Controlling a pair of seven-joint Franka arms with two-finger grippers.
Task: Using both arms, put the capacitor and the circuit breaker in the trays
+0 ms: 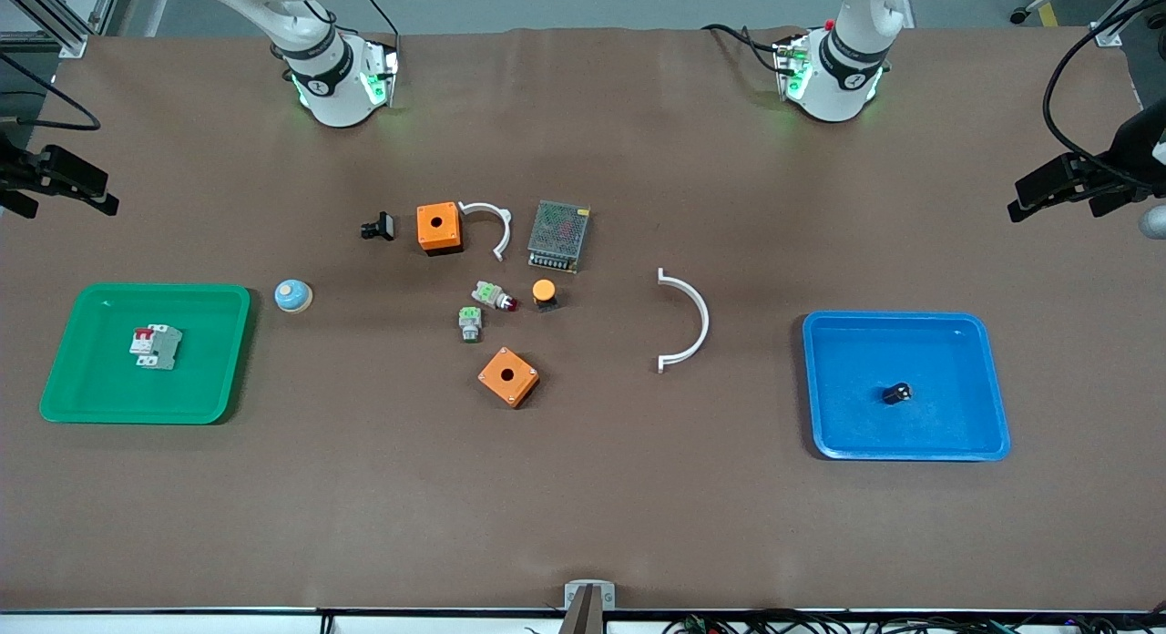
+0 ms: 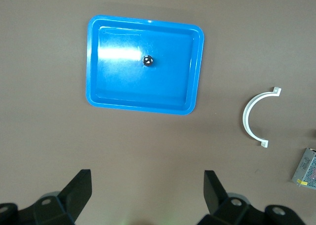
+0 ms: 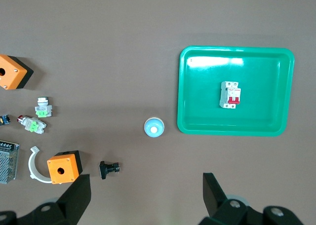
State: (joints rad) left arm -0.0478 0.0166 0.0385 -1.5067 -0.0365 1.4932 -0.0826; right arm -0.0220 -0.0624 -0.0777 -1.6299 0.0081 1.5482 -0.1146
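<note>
Brown matting carries the circuit breaker point(image 1: 155, 347) in the green tray point(image 1: 73, 402) and the capacitor point(image 1: 896, 393) in the blue tray point(image 1: 911, 447), while the front and wrist views show the left gripper point(image 2: 147, 193) and right gripper point(image 3: 146, 194), both empty, fingers wide apart.

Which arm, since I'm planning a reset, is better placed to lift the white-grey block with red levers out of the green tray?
Right, probably. The white-grey circuit breaker lies in the green tray at the right arm's end; the open right gripper views it.

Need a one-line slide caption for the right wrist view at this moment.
Right gripper open above the table, circuit breaker lying in the green tray.
</note>
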